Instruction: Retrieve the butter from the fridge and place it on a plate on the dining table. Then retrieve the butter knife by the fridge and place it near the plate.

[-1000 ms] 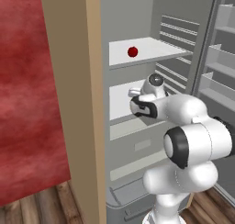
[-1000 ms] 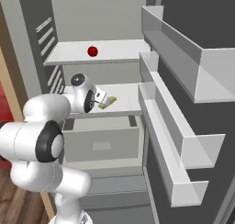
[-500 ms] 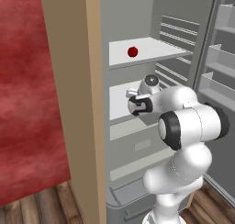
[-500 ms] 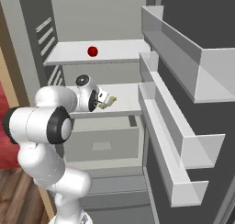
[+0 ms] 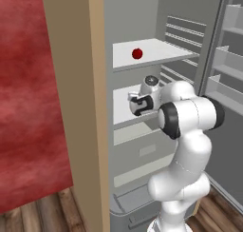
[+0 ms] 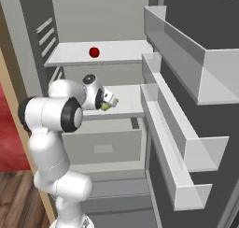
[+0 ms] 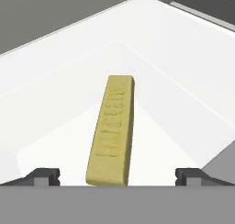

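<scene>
while the gripper hangs wide open, butter between its tips (unheld), red ball one shelf up

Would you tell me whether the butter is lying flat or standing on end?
Lying flat: the butter rests lengthwise on the white fridge shelf, lettering up.

Embossed lettering runs lengthwise along the top face of the butter, toward 12 o'clock in the hand view; characters too blurred to read.
</scene>
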You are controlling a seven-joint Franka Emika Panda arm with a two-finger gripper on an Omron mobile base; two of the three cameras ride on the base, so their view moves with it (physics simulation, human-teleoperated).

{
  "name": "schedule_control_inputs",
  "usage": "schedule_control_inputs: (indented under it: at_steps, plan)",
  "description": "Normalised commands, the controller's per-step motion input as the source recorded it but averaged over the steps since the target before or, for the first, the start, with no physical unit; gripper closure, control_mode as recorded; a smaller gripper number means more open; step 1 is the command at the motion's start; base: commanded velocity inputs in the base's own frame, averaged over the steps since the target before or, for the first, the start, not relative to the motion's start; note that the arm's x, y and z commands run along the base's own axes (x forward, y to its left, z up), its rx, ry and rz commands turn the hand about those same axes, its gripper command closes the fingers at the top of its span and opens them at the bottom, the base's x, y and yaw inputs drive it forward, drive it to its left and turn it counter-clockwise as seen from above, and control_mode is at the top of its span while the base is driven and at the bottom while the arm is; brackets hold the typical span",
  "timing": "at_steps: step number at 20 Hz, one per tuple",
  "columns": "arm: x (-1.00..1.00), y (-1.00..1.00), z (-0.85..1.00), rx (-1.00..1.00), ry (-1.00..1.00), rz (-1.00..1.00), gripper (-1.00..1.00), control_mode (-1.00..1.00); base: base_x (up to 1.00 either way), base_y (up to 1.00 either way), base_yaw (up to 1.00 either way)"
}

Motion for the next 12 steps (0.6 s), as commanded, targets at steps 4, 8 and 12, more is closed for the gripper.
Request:
schedule_control_inputs:
  at_steps: [4, 8, 12]
  plan:
    - [0.35, 0.00, -0.23, 0.00, 0.10, 0.00, -1.00, -1.00, 0.00, 0.00, 0.00]
    - [0.23, 0.00, -0.31, 0.00, 0.09, 0.00, -1.00, -1.00, 0.00, 0.00, 0.00]
    - [0.23, -0.01, -0.29, 0.00, 0.06, 0.00, -1.00, -1.00, 0.00, 0.00, 0.00]
